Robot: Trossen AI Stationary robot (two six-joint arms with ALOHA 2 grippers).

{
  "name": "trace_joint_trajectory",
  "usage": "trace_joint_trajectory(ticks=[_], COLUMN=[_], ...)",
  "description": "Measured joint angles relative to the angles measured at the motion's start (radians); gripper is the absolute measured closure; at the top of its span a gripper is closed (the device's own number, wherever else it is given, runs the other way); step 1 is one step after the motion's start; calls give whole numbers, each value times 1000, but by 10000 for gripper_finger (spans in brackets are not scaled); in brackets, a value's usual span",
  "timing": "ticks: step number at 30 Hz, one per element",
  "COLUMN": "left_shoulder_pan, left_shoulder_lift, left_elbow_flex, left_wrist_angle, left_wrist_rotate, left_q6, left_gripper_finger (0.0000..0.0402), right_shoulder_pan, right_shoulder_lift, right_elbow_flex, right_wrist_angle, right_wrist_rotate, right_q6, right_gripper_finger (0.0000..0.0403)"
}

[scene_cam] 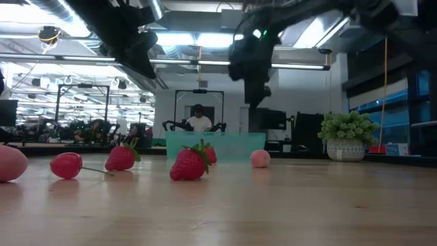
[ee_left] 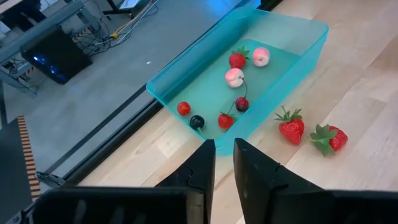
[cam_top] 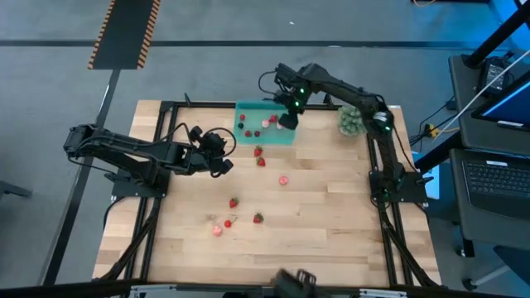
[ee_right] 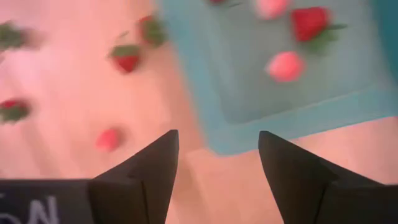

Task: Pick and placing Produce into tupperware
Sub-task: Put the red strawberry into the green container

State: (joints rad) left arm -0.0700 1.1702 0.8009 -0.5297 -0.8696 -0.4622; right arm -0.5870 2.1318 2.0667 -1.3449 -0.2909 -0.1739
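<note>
Tub: the teal tub [cam_top: 265, 122] sits at the far middle of the table [cam_top: 331, 232].
Done: about seven pieces lie in it, among them a strawberry [ee_left: 237, 59], two pink fruits [ee_left: 234, 77] and a dark berry [ee_left: 197, 122].
Left: two strawberries [cam_top: 259, 156] lie just near of the tub; a pink piece [cam_top: 284, 179] sits mid-table; four more, two of them strawberries, are scattered nearer and to the left. My guess is about half done.
Right pincer: the right pincer [cam_top: 287, 121] hangs over the tub's right end, fingers spread, holding nothing.
Left pincer: the left pincer [cam_top: 225, 153] hovers left of the tub, pointed at it, fingers parted by a thin gap with nothing between them.
Bystander: a green plant [cam_top: 351, 120] stands at the far right, no part of the job.
Writing: pale letters on the right pincer's body, cut off at the frame edge, can't be read; no brand on the tub.
</note>
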Motion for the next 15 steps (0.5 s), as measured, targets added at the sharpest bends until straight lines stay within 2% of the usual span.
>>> trace_joint_trajectory(ticks=[4, 9, 15], left_shoulder_pan=[0, 0, 0], left_shoulder_lift=[0, 0, 0], left_elbow_flex=[0, 0, 0], left_wrist_angle=[0, 0, 0], left_wrist_rotate=[0, 0, 0], left_q6=[-1, -1, -1], left_gripper_finger=[344, 339, 343], right_shoulder_pan=[85, 187, 273], right_shoulder_lift=[-177, -375, -479], right_elbow_flex=[-222, -521, -776], right_wrist_angle=[124, 385, 702], right_wrist_rotate=[1, 6, 9], right_q6=[13, 69, 95], right_gripper_finger=[189, 194, 194])
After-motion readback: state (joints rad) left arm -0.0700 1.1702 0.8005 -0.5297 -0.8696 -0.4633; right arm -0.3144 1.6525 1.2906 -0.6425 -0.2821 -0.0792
